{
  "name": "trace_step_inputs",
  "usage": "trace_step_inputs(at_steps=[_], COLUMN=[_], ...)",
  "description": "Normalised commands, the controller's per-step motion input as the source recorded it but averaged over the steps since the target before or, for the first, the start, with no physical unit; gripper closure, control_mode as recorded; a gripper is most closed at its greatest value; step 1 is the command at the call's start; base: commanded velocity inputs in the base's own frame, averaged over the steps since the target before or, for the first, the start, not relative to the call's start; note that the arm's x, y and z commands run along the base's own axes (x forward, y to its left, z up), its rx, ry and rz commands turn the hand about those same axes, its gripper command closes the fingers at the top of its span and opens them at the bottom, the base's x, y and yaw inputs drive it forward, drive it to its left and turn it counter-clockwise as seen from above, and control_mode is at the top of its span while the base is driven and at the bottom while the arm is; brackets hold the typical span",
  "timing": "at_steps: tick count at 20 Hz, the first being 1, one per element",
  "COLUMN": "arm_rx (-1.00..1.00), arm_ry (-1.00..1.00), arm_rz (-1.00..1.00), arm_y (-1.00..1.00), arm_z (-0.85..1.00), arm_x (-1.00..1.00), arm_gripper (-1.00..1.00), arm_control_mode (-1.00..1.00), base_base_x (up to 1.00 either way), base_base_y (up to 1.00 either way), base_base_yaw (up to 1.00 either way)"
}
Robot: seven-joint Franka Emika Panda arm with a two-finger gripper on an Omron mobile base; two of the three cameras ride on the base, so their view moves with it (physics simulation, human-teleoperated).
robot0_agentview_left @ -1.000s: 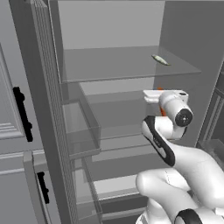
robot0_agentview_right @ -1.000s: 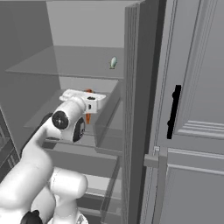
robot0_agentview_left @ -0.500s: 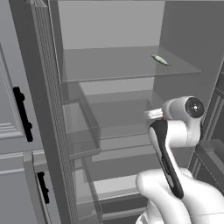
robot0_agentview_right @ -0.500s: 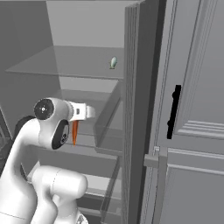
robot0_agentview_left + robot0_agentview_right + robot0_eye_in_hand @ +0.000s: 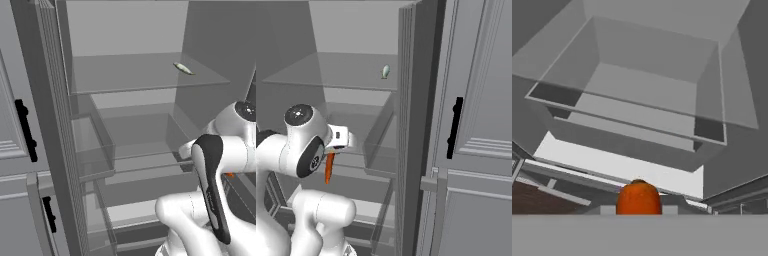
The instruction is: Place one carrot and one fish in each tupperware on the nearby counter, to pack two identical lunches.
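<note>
Right base view: the carrot (image 5: pixel 329 167) hangs tip-down from the jaws, pinched narrow at its thick top, in front of the open fridge. It looks light, stiff and smooth. A fish (image 5: pixel 386 71) lies on the upper shelf (image 5: pixel 316 75).

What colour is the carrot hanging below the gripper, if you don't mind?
Orange; the carrot shows best in the right base view.

Open refrigerator interior, occupying centre of frame. Glass shelf (image 5: pixel 125 75) spanning the upper middle, a small pale fish (image 5: pixel 183 68) lying on its right part, upper right of frame. Clear drawer (image 5: pixel 140 137) sitting below, mid-frame. White robot arm (image 5: pixel 220 190) rising at lower right, a small orange patch (image 5: pixel 229 175) showing beside it. Grey panelled door with black handle (image 5: pixel 26 131) standing at left edge.
</note>
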Motion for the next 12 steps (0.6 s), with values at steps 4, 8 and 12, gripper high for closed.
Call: trace_step_inputs(at_steps=[4,8,12], arm_rx=[-0.09,0.00,0.00], arm_ry=[0.22,0.00,0.00], arm_rz=[0.07,0.00,0.00], arm_y=[0.13,0.00,0.00], arm_z=[0.04,0.00,0.00], arm_x=[-0.41,0.00,0.00], arm_gripper=[1.00,1.00,1.00], arm_control_mode=[1.00,1.00,1.00], base_base_x=[-0.49,-1.00,-1.00], base_base_y=[0.14,0.05,0.00], base_base_yaw=[0.07,0.14,0.16])
